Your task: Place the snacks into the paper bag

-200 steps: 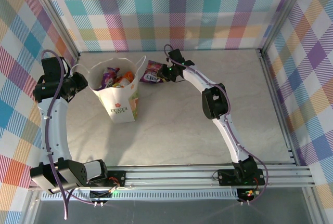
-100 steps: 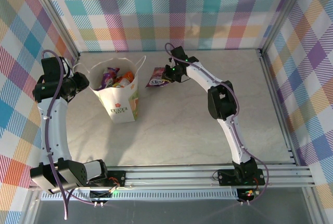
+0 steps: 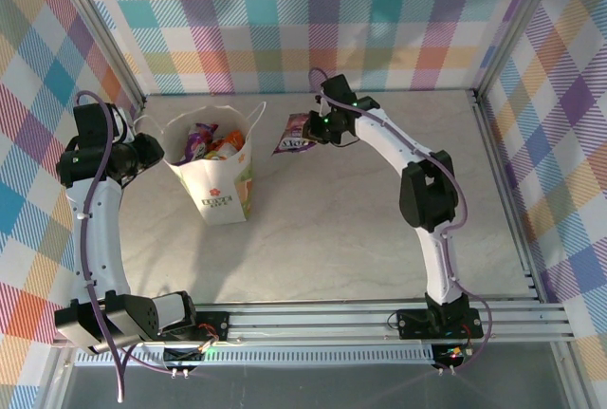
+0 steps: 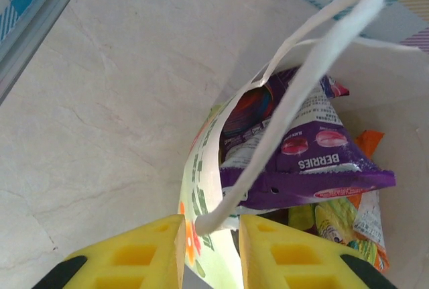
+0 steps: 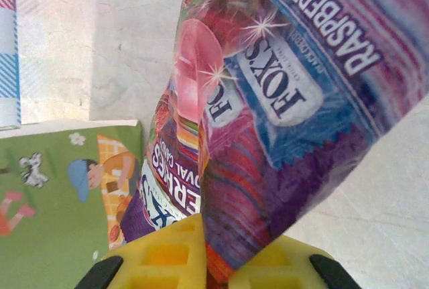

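The white paper bag (image 3: 220, 193) stands upright at the left of the table, with several snacks (image 3: 205, 139) in its open mouth. In the left wrist view a purple berry packet (image 4: 315, 163) lies on top inside the bag, beside an orange one (image 4: 369, 143). My left gripper (image 4: 212, 235) is part open by the bag's left rim (image 4: 201, 188) at the foot of the cord handle (image 4: 301, 68). My right gripper (image 3: 320, 128) is shut on the bottom edge of another purple packet (image 5: 281, 101). That packet (image 3: 296, 134) hangs off the table, just right of the bag.
Plaid walls and aluminium rails (image 3: 498, 134) close in the table at the back and both sides. The bag's green printed side (image 5: 60, 188) faces the right gripper. Pale marble tabletop (image 3: 332, 238) lies between the bag and the arm bases.
The right arm has drawn back to the right and raised the purple packet, which now hangs more upright. Its jaws have closed tighter. The left arm and the bag have stayed put.
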Controlling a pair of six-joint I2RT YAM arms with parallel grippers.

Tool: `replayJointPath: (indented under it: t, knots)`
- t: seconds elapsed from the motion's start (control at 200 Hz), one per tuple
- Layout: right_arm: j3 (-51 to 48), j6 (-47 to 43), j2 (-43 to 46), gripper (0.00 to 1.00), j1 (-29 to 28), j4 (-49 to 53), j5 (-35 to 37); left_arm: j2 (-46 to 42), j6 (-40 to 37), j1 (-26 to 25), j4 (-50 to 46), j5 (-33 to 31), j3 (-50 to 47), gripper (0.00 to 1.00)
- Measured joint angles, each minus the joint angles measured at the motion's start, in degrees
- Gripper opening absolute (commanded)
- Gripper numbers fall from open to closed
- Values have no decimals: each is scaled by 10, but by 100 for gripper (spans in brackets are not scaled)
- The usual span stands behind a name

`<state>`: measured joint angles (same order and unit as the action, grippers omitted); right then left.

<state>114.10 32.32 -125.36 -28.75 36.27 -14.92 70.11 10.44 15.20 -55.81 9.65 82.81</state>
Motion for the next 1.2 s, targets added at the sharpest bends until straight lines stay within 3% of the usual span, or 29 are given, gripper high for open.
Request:
replayJointPath:
  t: [0.555,1.2]
  knots:
    - [-151,-20,193,13,-2,-17,39,-5,-22,0,-30,22,17,29]
    - [-184,-45,349,13,-11,27,101,-35,-38,-1,-43,45,29,30]
